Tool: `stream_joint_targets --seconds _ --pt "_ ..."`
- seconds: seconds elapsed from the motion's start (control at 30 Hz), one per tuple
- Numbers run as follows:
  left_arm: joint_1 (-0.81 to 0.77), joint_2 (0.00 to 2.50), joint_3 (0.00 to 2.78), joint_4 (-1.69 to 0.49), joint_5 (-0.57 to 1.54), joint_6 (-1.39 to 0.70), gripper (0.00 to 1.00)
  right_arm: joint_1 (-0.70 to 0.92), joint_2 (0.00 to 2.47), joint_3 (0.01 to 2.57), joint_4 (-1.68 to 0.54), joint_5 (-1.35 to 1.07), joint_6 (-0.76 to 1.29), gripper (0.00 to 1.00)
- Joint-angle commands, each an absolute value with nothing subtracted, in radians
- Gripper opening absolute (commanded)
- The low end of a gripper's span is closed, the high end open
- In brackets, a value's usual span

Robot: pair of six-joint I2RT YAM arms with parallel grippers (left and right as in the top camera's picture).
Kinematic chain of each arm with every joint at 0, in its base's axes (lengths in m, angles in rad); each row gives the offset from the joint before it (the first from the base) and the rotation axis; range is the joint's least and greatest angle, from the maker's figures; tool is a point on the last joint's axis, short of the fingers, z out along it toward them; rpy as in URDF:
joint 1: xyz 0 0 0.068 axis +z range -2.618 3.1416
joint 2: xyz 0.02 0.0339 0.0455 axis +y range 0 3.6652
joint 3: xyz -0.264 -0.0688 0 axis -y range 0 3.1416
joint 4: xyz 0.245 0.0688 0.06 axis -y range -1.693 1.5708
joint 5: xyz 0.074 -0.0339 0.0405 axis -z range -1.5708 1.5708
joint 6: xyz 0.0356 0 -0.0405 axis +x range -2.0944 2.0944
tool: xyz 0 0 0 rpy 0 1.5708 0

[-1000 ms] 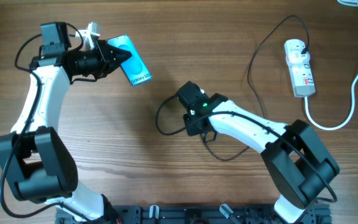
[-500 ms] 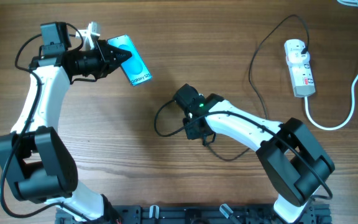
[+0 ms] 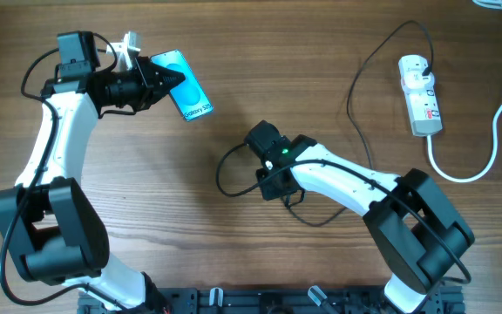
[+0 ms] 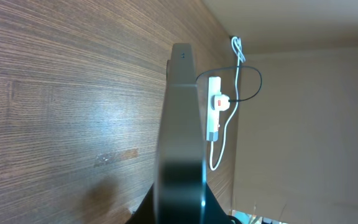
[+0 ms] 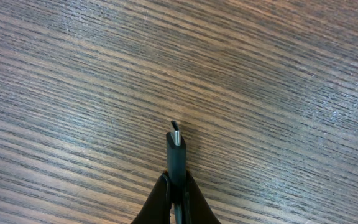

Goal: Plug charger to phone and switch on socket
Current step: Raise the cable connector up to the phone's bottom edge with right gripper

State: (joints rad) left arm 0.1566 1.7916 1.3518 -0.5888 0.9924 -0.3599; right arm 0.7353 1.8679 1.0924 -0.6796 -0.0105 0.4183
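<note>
My left gripper [image 3: 159, 80] is shut on the phone [image 3: 187, 87] and holds it tilted above the table at the far left. Its teal screen and white "Galaxy" band face up. In the left wrist view the phone [image 4: 182, 124] shows edge-on as a dark strip between my fingers [image 4: 180, 208]. My right gripper [image 3: 260, 141] is at mid-table, shut on the charger's connector [image 5: 176, 152]. The pale tip pointing forward just above the wood, past my fingers [image 5: 176, 183]. The thin black cable [image 3: 222, 170] loops beside it and runs to the socket [image 3: 419, 96] at the far right.
A thick white cord [image 3: 495, 131] trails from the socket along the right edge. The socket also shows far off in the left wrist view [image 4: 214, 115]. The black cable [image 3: 353, 96] arcs across the wood between my right arm and the socket.
My right gripper, with the connector in it, has shifted slightly toward my base. The left arm and the phone have not moved.
</note>
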Motion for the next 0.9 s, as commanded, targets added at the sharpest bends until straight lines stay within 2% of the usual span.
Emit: stream_joint_targets --seconds 0.0,0.1,0.17,0.23,0.33,0.47,0.53,0.73,0.87 --pt "0.159 1.791 1.353 -0.588 1.033 -0.348 0.04 0.741 1.939 1.036 -0.670 -0.024 0.403 0.04" --pt "0.159 1.791 1.353 -0.560 1.103 -0.318 0.04 0.719 1.898 1.063 -0.684 -0.092 0.392 0.04" --pt "0.159 1.791 1.353 -0.501 1.235 -0.291 0.04 0.684 1.819 1.067 -0.668 -0.190 0.372 0.04" --pt "0.159 1.791 1.353 -0.433 1.340 -0.291 0.04 0.631 1.716 1.067 -0.632 -0.381 0.308 0.04" --pt "0.159 1.791 1.353 -0.347 1.472 -0.291 0.04 0.550 1.584 1.065 -0.544 -0.833 0.169 0.04" --pt "0.159 1.791 1.353 -0.324 1.522 -0.292 0.04 0.536 1.552 1.063 -0.488 -1.061 0.160 0.05" --pt "0.159 1.791 1.353 -0.303 1.561 -0.292 0.04 0.536 1.552 1.031 -0.385 -1.195 0.180 0.04" --pt "0.159 1.790 1.353 -0.281 1.576 -0.302 0.04 0.537 1.554 0.938 0.027 -1.201 0.477 0.04" --pt "0.148 1.790 1.353 -0.281 1.576 -0.326 0.04 0.538 1.564 0.938 0.102 -1.097 0.531 0.04"
